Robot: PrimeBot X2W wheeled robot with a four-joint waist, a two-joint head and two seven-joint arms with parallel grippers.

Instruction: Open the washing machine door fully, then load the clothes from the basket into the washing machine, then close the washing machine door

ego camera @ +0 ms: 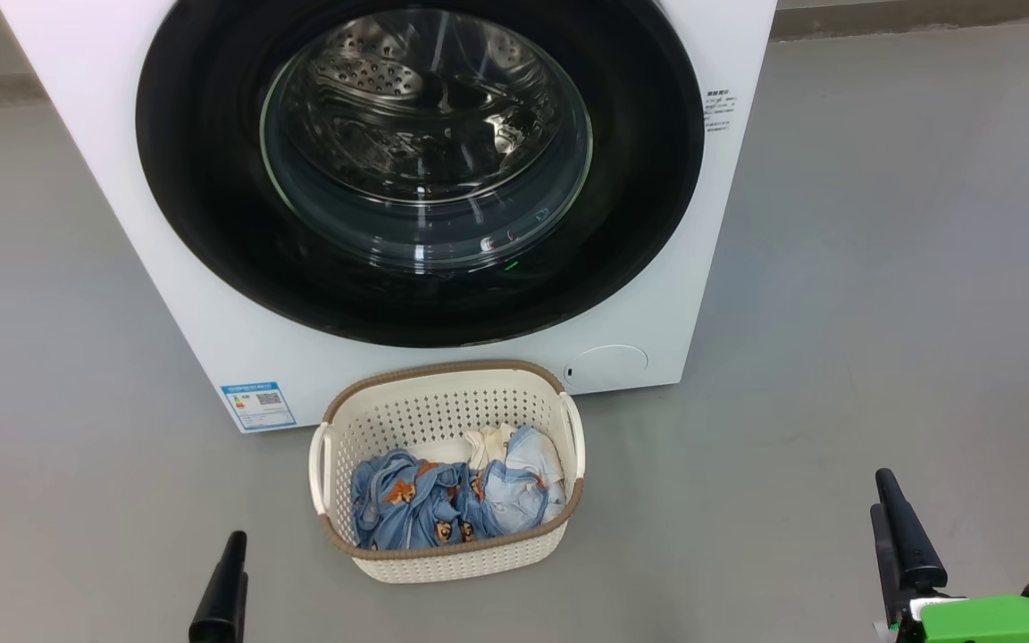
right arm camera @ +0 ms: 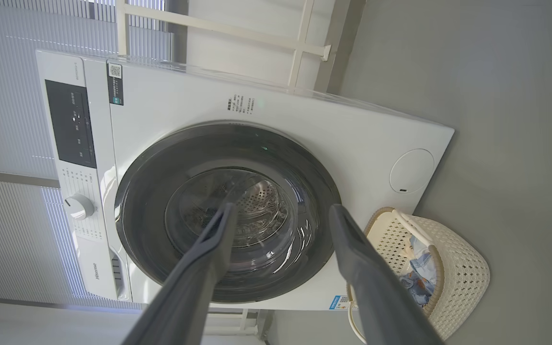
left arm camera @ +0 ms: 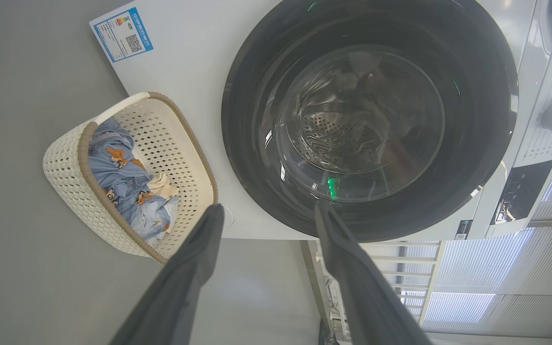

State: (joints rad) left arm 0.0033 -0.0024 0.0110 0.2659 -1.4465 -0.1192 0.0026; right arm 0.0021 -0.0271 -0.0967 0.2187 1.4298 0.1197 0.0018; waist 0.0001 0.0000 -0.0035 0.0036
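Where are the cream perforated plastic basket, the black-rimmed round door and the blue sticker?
cream perforated plastic basket (ego camera: pixel 447 563): head view, front wall.
black-rimmed round door (ego camera: pixel 197 179): head view, left rim.
blue sticker (ego camera: pixel 257 405): head view, middle.

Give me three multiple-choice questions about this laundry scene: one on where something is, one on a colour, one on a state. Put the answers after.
1. Where does the basket stand relative to the washing machine?
A. On top of it
B. On the floor in front of it
C. Inside it

2. What colour is the wide rim of the washing machine door?
A. White
B. Black
C. Green

3. What state is the washing machine door in?
A. Fully open
B. Half open
C. Shut

Answers:
1 B: the basket sits on the floor just below the washing machine door.
2 B: the rim around the glass is glossy black.
3 C: the washing machine door lies flat against the washing machine's front in every view.
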